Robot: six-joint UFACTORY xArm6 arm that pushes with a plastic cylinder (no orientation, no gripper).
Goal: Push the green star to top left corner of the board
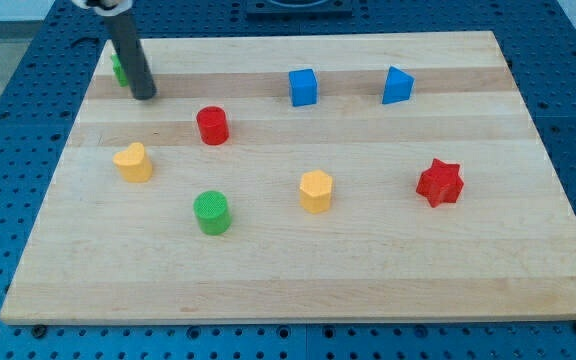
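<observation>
Rod leaning in from the view's top left, my tip (144,96) down on the counter (368,270), touching the green star (118,68), partly hiding it. Star close to counter's top-left corner, little room left there. No jaws fitted; red cylinder (212,126) nearby to the right.

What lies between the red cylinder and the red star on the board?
In the camera view, the yellow hexagonal block sits roughly between the red cylinder and the red star, slightly toward the view's bottom.
</observation>
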